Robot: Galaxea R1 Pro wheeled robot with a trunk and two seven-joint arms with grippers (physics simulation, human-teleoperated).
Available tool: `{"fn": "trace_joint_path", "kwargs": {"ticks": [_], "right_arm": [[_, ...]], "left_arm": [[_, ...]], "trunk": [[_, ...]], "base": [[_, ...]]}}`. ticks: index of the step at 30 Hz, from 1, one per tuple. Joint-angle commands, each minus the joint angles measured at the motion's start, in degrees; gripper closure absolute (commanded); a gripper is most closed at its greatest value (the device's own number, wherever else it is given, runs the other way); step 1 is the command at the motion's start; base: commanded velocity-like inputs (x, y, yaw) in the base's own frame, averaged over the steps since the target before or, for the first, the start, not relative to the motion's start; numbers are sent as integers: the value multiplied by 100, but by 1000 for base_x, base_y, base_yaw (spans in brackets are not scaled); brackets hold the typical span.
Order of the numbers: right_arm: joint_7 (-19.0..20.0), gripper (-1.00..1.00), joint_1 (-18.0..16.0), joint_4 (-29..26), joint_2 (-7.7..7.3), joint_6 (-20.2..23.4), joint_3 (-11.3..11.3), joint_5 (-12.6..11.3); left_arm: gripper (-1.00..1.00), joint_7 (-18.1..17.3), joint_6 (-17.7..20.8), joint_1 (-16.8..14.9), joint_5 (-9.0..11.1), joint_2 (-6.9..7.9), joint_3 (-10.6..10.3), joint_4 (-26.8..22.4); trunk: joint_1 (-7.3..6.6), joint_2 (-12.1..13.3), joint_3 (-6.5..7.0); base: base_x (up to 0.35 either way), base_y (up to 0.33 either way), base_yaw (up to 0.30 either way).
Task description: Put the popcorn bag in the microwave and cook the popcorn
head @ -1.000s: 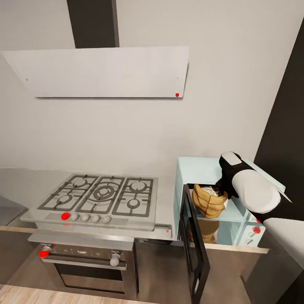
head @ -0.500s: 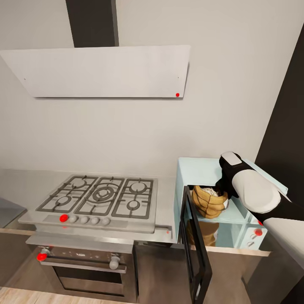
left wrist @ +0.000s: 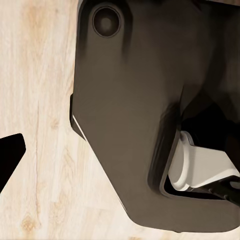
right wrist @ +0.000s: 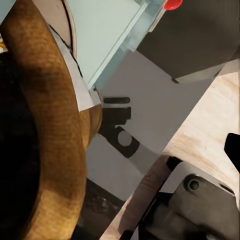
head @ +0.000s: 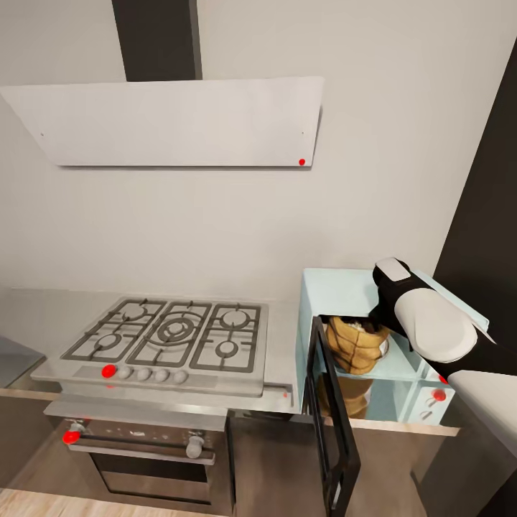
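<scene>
Nearest: oven point(head: 143, 449) front under the counter point(head: 29, 309), lower part cut off by the frame edge. Above it the hob point(head: 169, 332) with a row of knobs.

Microwave point(head: 337, 287) sits right of the hob, door point(head: 327, 424) swung open toward me, dark glass edge-on. Its panel is mostly hidden behind the right arm point(head: 431, 327); one red-dotted knob point(head: 438, 395) shows.

Bag point(head: 357, 343) is in the microwave's open mouth, upright, rim at the top with pale popcorn point(head: 357, 327) just visible inside. A reflection of the bag shows in the cavity below it.

Right gripper point(head: 380, 316) is at the bag's rim on its right side, touching or overlapping it. Fingers hidden by the wrist and the bag, so I cannot tell if they are clamped on it or let go. Right wrist view: bag wall point(right wrist: 47, 125) very close, finger tips cut off, no help.

Left wrist view: floor point(left wrist: 40, 125) and the robot's dark base point(left wrist: 130, 125); one dark finger point(left wrist: 10, 152) cut off at the edge, grip state unreadable.

Far: hood point(head: 179, 122) on the wall.
</scene>
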Motion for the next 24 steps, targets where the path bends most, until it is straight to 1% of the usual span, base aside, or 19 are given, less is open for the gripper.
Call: {"fn": "trace_joint_path", "kwargs": {"ticks": [1,6,24], "right_arm": [[184,-100,0,-12,-1,1,9,-121],[184,-100,0,-12,-1,1,9,-121],[193,-100,0,-12,-1,1,9,-121]], "left_arm": [[-100,5,5,-2,5,-4,34,-7],[-100,8,7,-2,5,-4,34,-7],[-100,6,-1,-2,5,-5,34,-7]], "trunk": [[5,-4,-13],[5,-4,2],[5,-4,170]], "base": [[0,0,0],[0,0,0],[0,0,0]]}}
